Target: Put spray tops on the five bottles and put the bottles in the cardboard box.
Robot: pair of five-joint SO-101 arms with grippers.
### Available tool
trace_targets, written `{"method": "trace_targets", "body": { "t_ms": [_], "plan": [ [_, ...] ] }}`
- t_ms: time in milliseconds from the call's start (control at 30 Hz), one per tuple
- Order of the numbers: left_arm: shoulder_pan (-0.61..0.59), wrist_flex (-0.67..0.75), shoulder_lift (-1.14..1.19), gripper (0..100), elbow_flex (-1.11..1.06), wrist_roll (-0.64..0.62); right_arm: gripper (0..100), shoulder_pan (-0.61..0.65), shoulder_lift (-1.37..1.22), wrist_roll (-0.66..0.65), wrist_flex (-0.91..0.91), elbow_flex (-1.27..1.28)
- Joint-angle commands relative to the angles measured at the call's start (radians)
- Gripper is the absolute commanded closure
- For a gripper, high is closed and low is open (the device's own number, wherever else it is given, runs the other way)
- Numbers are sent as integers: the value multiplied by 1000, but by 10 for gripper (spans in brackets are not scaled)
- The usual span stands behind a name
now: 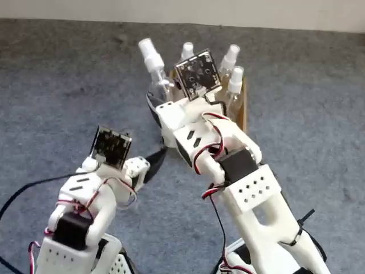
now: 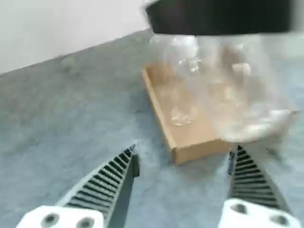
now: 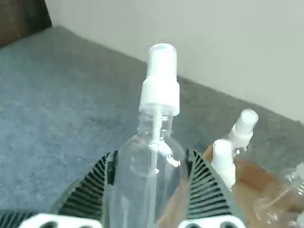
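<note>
Bottles of this kind look light, clear and thin-walled. I judge them smooth, easy to dent under a hard squeeze, and top-heavy once capped. The best hold is across the round body below the shoulder, never on the spray head.

Nearest, at the lower left of the high view, the left claw (image 2: 185, 152) hangs wide and empty above the grey tabletop (image 1: 68, 85), pointed toward the box.

Beyond it, in the upper middle of that view, the right claw (image 3: 151, 156) is closed round the body of the held bottle (image 3: 147, 185). It is upright, and its white spray top (image 3: 160, 90) is already fitted and stands clear above the ribbed fingers (image 3: 204, 190). This bottle is at the left side of the cardboard box (image 1: 244, 111). I cannot tell whether its base is inside the walls or just beside them, since the arm covers it.

Farther on, the box holds capped bottles standing upright and close together: a rear bottle (image 1: 187, 51), a far-right bottle (image 1: 231, 57) and a near-right bottle (image 1: 235, 80). Another may be hidden under the wrist.

A pale wall (image 3: 228, 42) closes the scene behind.
</note>
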State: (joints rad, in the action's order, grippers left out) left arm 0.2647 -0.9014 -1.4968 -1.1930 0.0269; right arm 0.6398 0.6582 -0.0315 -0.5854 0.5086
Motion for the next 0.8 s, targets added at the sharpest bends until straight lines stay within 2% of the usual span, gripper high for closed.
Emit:
{"method": "trace_targets", "body": {
  "t_ms": [0, 133, 300, 400, 567, 667, 767],
  "plan": [
    [70, -40, -97, 722, 42, 3, 995, 15, 4, 11, 93, 33],
    [64, 25, -58, 722, 2, 3, 995, 53, 10, 12, 81, 68],
    [-54, 215, 74, 722, -39, 2, 995, 87, 139, 12, -30, 68],
    [-81, 287, 180, 722, -33, 2, 995, 101, 248, 11, -82, 70],
    [-81, 324, 262, 723, -21, 2, 995, 71, 364, 8, -148, 124],
    [-81, 324, 262, 725, -15, 2, 995, 38, 383, -3, -105, 196],
    [-81, 324, 262, 726, -19, 2, 995, -13, 383, -63, 33, 298]
  ]
}}
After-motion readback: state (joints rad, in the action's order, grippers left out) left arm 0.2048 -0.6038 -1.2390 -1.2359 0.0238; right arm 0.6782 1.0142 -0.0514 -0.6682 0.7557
